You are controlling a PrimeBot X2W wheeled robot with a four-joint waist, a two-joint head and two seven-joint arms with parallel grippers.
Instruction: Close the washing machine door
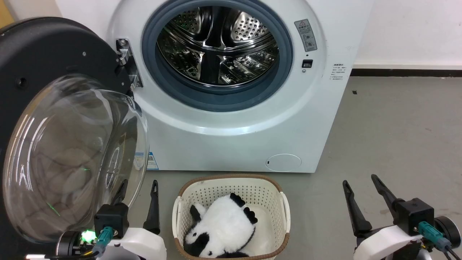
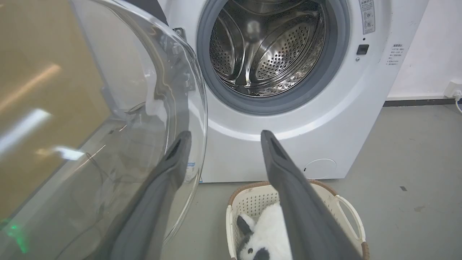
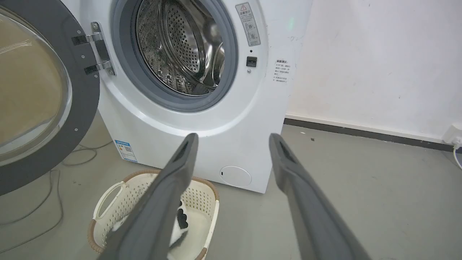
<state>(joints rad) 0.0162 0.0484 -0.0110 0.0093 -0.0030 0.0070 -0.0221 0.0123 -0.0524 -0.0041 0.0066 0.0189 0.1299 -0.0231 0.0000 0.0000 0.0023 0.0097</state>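
The white washing machine faces me with its steel drum exposed. Its round black door hangs wide open on the left hinge, the clear glass bowl bulging toward me. My left gripper is open at the lower left, beside the bowl's lower right rim; in the left wrist view one finger lies against or behind the glass. My right gripper is open at the lower right over bare floor, apart from the machine. In the right wrist view the door stands far left.
A cream laundry basket holding a panda plush sits on the floor just before the machine, between my grippers. Cables lie on the floor under the door. A white wall with a dark skirting runs behind on the right.
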